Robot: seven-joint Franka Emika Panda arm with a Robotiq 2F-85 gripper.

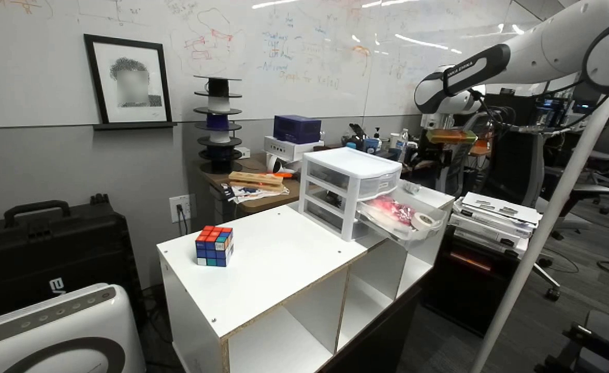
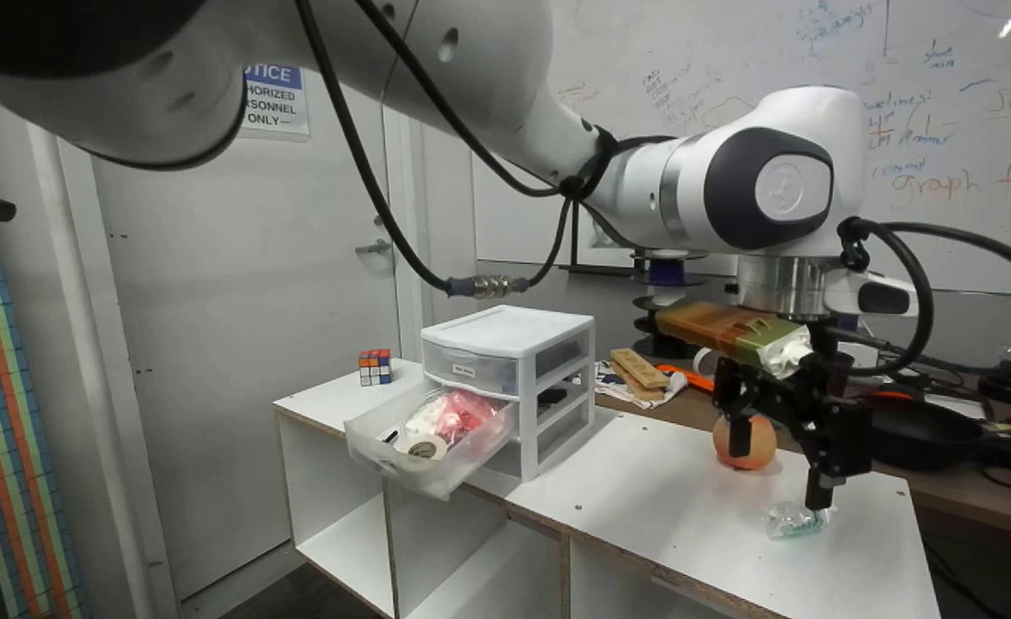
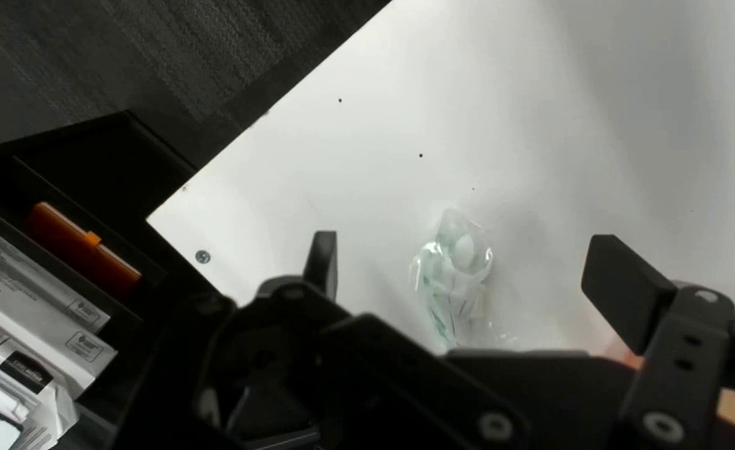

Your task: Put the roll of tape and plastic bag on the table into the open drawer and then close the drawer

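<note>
The clear plastic bag [image 2: 796, 521] with pale green contents lies crumpled on the white table [image 2: 643, 490]; it also shows in the wrist view [image 3: 458, 265]. My gripper [image 2: 779, 464] is open and empty above the bag, pointing down. In the wrist view the bag lies between the two spread fingers [image 3: 467, 269], apart from both. The roll of tape [image 2: 427, 447] rests inside the pulled-out drawer [image 2: 398, 464] near its front, beside a pink and white packet. The drawer [image 1: 403, 238] and the tape roll [image 1: 422, 221] also show in an exterior view.
An orange round fruit [image 2: 744, 443] stands on the table close beside the gripper. A Rubik's cube [image 2: 376, 367] is beyond the drawer unit [image 2: 514, 331]. A cluttered desk with a black pan [image 2: 922, 430] borders the table. Stacked boxes [image 1: 496, 217] stand off the table's end.
</note>
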